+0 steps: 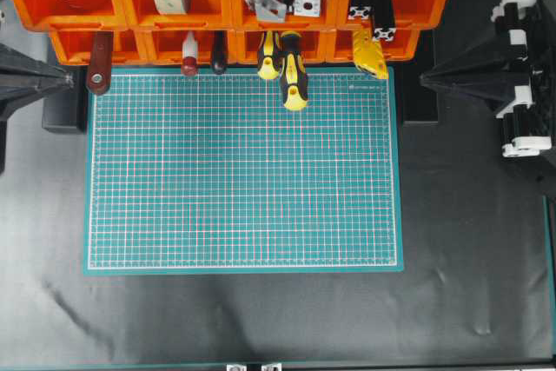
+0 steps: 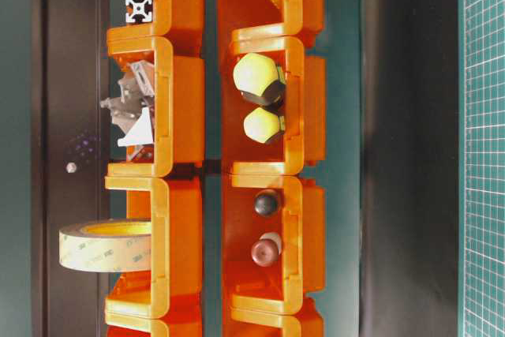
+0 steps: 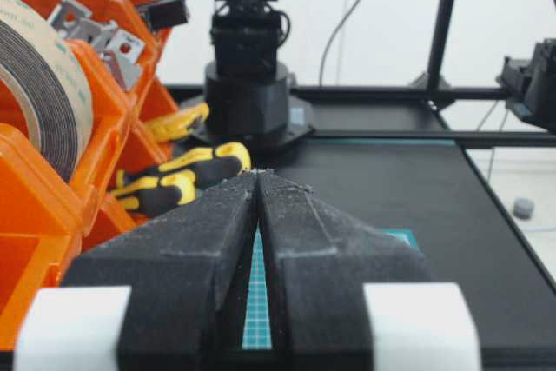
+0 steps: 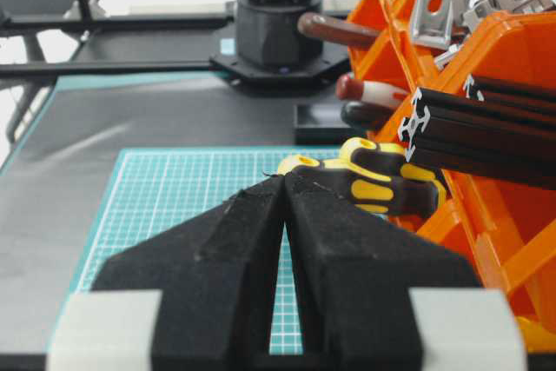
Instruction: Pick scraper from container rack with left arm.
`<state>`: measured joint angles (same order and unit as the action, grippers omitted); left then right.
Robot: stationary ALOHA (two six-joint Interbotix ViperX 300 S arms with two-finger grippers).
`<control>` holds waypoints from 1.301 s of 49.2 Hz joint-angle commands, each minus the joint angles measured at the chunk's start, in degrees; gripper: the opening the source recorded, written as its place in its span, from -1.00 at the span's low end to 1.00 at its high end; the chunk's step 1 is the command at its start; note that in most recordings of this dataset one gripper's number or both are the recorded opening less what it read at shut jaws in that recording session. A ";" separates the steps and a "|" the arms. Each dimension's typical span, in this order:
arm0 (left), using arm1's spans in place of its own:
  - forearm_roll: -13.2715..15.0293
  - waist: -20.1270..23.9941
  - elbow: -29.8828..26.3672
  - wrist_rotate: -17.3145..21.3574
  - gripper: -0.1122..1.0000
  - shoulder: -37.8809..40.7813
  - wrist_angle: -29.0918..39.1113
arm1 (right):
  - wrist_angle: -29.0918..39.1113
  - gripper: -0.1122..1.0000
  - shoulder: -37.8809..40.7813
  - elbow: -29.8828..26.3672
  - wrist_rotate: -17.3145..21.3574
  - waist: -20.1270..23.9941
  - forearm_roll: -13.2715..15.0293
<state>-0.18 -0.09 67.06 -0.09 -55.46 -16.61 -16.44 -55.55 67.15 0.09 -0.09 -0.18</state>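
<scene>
The left pincer [image 1: 69,80], a black angular pair of fingers with white fittings, sits at the left edge of the overhead view with its tips pressed together, holding nothing; the left wrist view [image 3: 258,175] shows the two fingers meeting at the tip. The right pincer [image 1: 426,80] mirrors it at the right edge, likewise closed and empty, its tips touching in the right wrist view [image 4: 285,178].

Just beside the left pincer's tip, slightly toward the bins, lies the scraper [image 1: 100,64], a slim tool with a reddish-brown wooden handle holed at its end; the handle pokes out of the leftmost front bin of the bright orange plastic container rack [image 1: 228,8] and overhangs the corner of the green gridded cutting mat [image 1: 243,180]. Its blade is hidden inside the bin.

Farther from the left pincer along the same front row sit a short tool with a red-and-white knob handle [image 1: 188,56], a dark-handled tool [image 1: 218,56] and two yellow-and-black handled screwdrivers [image 1: 287,71]. The mat lies between both pincers on the black tabletop [image 1: 469,258].
</scene>
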 commanded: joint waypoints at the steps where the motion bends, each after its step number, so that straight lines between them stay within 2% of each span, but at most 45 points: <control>1: -2.64 -1.58 -4.83 -0.62 -0.69 0.88 4.22 | -0.97 -0.76 0.79 -0.70 0.88 0.09 -0.18; 5: -2.72 -2.37 -9.14 0.09 -0.80 1.05 12.13 | -1.32 -0.72 0.53 -1.41 1.23 0.09 -1.32; 7: -2.72 -2.72 -11.16 0.35 -0.80 0.88 16.26 | -1.41 -0.82 0.26 -1.93 1.76 0.09 -1.58; 23: -3.08 -6.77 -26.02 0.53 -0.80 1.49 46.41 | 0.09 -0.82 -1.85 -2.64 3.69 0.00 -1.58; 29: -3.69 -7.47 -32.43 0.62 -0.80 4.66 58.18 | 0.70 -0.82 -1.93 -2.64 3.78 -0.09 -1.93; 32: -3.78 -9.23 -36.04 0.62 -0.80 7.65 64.07 | 0.88 -0.82 -1.76 -2.72 3.87 -0.09 -2.29; 41: -7.21 -15.03 -40.34 -0.18 -0.80 15.47 74.00 | 1.14 -0.82 -1.49 -2.64 5.71 -0.09 -2.64; 45: -10.90 -16.08 -40.96 -0.97 -0.80 17.67 74.88 | 1.58 -0.82 -1.41 -2.64 6.77 -0.09 -2.64; 49: -16.79 -17.14 -41.84 -3.08 -0.80 19.60 76.11 | 1.58 -0.82 -1.41 -2.64 7.38 -0.09 -2.64; 53: -23.82 -18.90 -42.89 -6.06 -0.80 21.80 80.33 | 1.67 -0.82 -1.41 -2.64 7.56 0.00 -2.64; 58: -33.93 -24.26 -43.86 -10.37 -0.80 24.96 88.51 | 1.67 -0.82 -1.41 -2.64 7.56 -0.09 -2.64; 61: -37.18 -26.72 -43.86 -12.57 -0.80 26.02 90.62 | 1.93 -0.82 -1.49 -2.64 7.56 -0.09 -2.64; 64: -38.32 -28.39 -43.07 -14.68 -0.80 26.54 90.97 | 2.20 -0.82 -1.41 -2.55 7.56 -0.09 -2.64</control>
<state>-34.89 -25.75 24.96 -12.30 -29.36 72.77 -14.41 -57.57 66.27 7.56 -0.09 -2.72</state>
